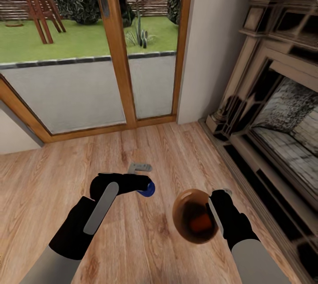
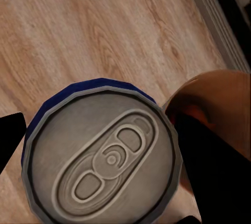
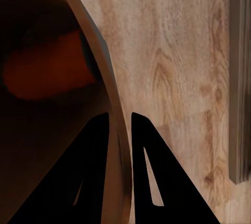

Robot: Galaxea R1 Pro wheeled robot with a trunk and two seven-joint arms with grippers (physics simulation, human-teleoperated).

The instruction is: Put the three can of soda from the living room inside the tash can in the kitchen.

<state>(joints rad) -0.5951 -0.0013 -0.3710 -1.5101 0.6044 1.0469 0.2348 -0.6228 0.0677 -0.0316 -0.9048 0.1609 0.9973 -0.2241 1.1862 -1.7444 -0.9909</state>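
The left gripper clamps a blue soda can with a silver top. At its three o'clock, the right gripper pinches the rim of the bin, an orange can inside.

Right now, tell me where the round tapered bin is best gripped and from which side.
Grip the thin rim wall, as the right end effector does: one finger inside, one outside the round tapered brown-lined bin. Come over the open mouth; its body looks too wide to span. An orange can lies inside.
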